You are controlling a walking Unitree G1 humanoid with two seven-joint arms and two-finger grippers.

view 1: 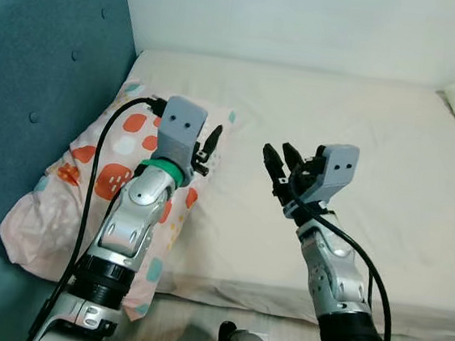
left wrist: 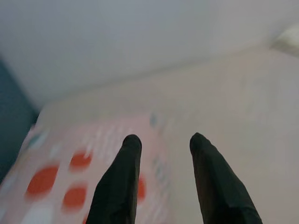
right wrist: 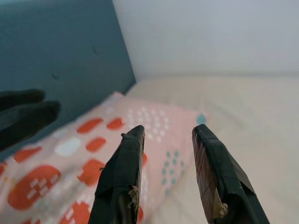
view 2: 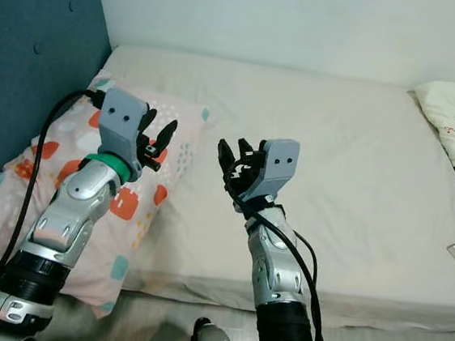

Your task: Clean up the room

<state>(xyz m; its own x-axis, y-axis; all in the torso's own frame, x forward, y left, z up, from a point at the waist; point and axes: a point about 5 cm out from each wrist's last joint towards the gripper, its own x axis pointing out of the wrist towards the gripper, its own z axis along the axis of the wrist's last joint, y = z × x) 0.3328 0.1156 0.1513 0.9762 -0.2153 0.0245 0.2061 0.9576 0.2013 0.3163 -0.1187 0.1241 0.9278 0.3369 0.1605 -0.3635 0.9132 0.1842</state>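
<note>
Overhead, both arms hovered above the bed (view 1: 361,136): left gripper (view 1: 207,148) open over the pillow (view 1: 89,172) at 9 o'clock, right gripper (view 1: 281,166) open, empty.

**Both arms raised over the bed, fingers apart**

The left gripper (view 1: 208,148) is held up above the pillow (view 1: 62,194), its two black fingers parted with nothing between them. The right gripper (view 1: 281,164) hangs just beside the pillow's inner edge, angled toward it, fingers likewise spread and empty.
</note>
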